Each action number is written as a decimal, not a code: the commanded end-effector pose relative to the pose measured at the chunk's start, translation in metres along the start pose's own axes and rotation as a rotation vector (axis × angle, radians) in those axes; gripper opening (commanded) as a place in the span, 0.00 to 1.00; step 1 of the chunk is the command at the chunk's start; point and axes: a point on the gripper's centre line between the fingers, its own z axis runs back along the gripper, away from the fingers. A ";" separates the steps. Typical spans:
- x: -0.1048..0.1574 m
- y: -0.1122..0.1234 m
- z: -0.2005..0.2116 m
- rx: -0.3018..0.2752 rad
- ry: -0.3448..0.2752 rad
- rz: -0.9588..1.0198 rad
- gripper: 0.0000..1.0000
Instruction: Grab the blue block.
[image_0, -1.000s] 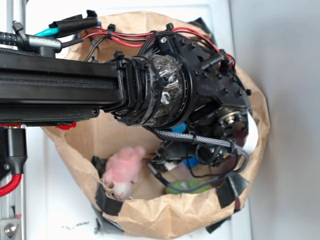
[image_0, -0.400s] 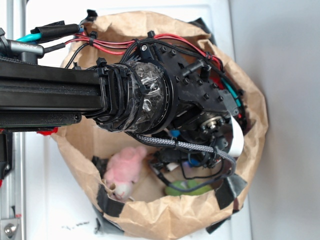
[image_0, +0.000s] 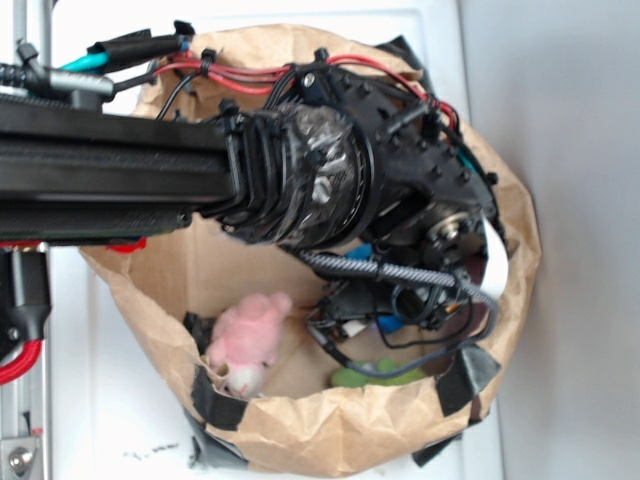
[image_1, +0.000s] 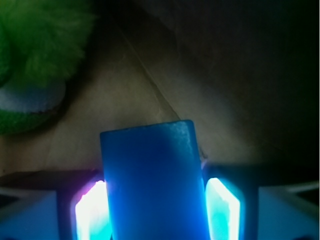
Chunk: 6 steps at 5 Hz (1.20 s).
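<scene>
The blue block (image_1: 152, 180) is a smooth, bright blue slab that stands upright between my two fingers in the wrist view. Lit finger pads (image_1: 92, 210) press against both of its long sides. My gripper (image_1: 156, 205) is shut on it, above the brown paper floor of the bag. In the exterior view the black arm reaches down into the bag and hides most of the gripper (image_0: 372, 312). Only a small patch of the blue block (image_0: 388, 323) shows beneath the wrist.
The brown paper bag (image_0: 330, 430) has tall crumpled walls on every side. A pink plush toy (image_0: 245, 340) lies at the bag's lower left. A yellow-green plush toy (image_0: 375, 375) lies close to the gripper, and also fills the wrist view's upper left (image_1: 35, 60).
The arm's wrist section swung left inside the bag and then back to the right. The gripper stayed low by the green plush with the blue patch under it.
</scene>
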 end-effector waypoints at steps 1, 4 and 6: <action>0.006 -0.005 0.073 0.041 -0.140 -0.011 0.00; 0.025 -0.036 0.123 0.118 -0.146 0.022 0.00; 0.028 -0.051 0.156 0.175 0.150 0.448 0.00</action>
